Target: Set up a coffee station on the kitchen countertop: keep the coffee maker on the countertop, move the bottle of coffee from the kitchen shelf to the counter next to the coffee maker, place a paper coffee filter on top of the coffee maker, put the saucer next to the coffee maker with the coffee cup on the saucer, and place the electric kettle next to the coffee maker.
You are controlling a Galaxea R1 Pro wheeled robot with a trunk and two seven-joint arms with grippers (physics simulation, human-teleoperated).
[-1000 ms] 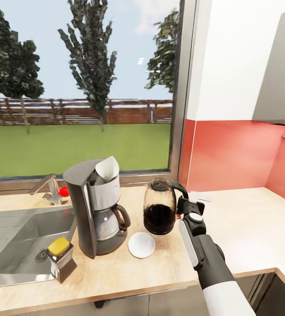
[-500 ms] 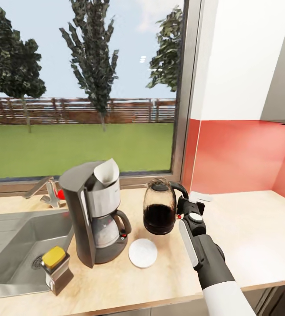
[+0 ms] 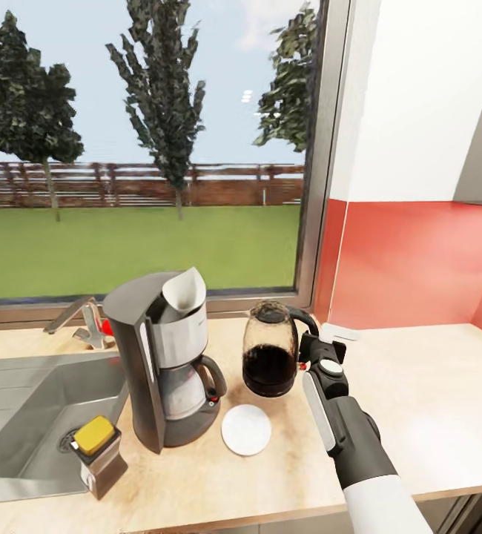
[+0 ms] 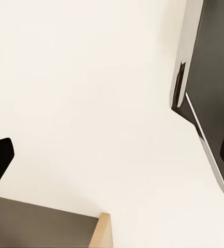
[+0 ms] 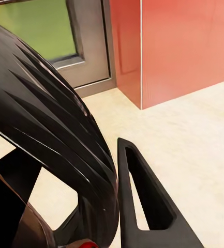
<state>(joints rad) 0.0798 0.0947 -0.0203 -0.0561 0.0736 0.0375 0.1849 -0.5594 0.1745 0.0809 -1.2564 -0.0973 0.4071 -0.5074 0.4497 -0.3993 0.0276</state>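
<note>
— Where is the kettle (image 3: pixel 270 359)?
— In the air, just right of the coffee maker (image 3: pixel 165 360).
— And the right hand (image 3: pixel 317 348)?
— It is gripping the kettle's handle (image 3: pixel 305 321).

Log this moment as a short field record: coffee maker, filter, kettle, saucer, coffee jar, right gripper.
coffee maker: upright on the kitchen countertop, beside the sink
paper filter: sits in the maker's top
electric kettle: right of the maker, its handle in the right gripper
saucer: flat on the counter in front, no cup on it
bottle of coffee: at the sink's edge
</note>
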